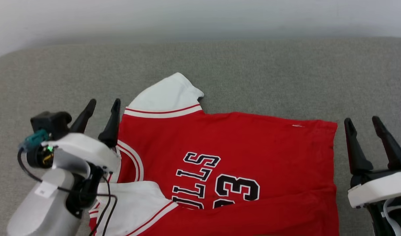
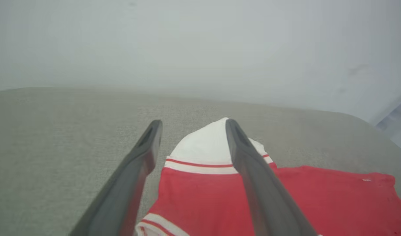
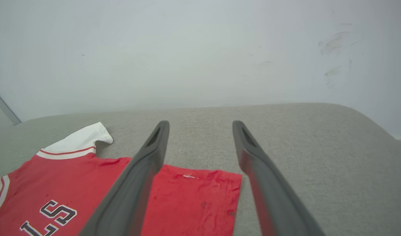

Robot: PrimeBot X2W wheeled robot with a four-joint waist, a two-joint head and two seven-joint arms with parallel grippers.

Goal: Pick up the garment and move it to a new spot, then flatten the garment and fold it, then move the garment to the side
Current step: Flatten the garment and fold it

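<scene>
The red jersey garment [image 1: 240,144] lies with its near side folded over its front on the grey padded surface, collar toward the left, hem toward the right, black numerals facing up. One white sleeve [image 1: 167,95] points to the far side; the other lies near the bottom left. My left gripper [image 1: 102,106] stands open beside the collar edge, holding nothing. In the left wrist view the left gripper [image 2: 192,123] frames the garment's [image 2: 207,193] far sleeve. My right gripper [image 1: 364,122] is open just right of the hem. The right wrist view shows the right gripper [image 3: 200,124] above the garment's [image 3: 194,196] hem corner.
The grey padded surface [image 1: 269,75] stretches well beyond the jersey to the far side and right. A pale wall [image 1: 200,16] rises behind its far edge. The surface's rounded corner [image 3: 361,114] appears in the right wrist view.
</scene>
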